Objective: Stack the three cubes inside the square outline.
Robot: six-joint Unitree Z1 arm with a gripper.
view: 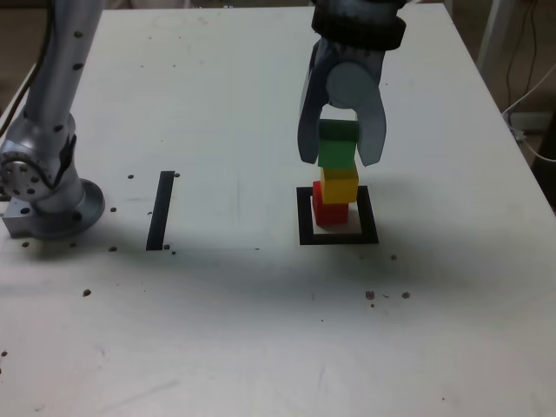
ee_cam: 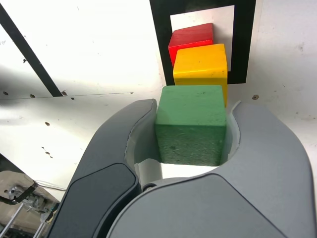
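The red cube (view: pixel 328 210) (ee_cam: pixel 191 37) rests on the white centre of the square outline (view: pixel 306 228) (ee_cam: pixel 243 44). The yellow cube (view: pixel 339 185) (ee_cam: pixel 200 63) sits on top of it. My gripper (view: pixel 339 158) (ee_cam: pixel 192 114) hangs over the stack, shut on the green cube (view: pixel 337 146) (ee_cam: pixel 191 123), which is clamped between the two grey fingers (view: pixel 308 130). The green cube's underside is at or just above the yellow cube's top; whether they touch cannot be told.
A straight black tape strip (view: pixel 161 208) (ee_cam: pixel 29 54) lies on the white table (view: pixel 226 104) toward the exterior view's left. The arm's grey base (view: pixel 48 187) stands at the table's left edge. Small dark specks dot the table surface.
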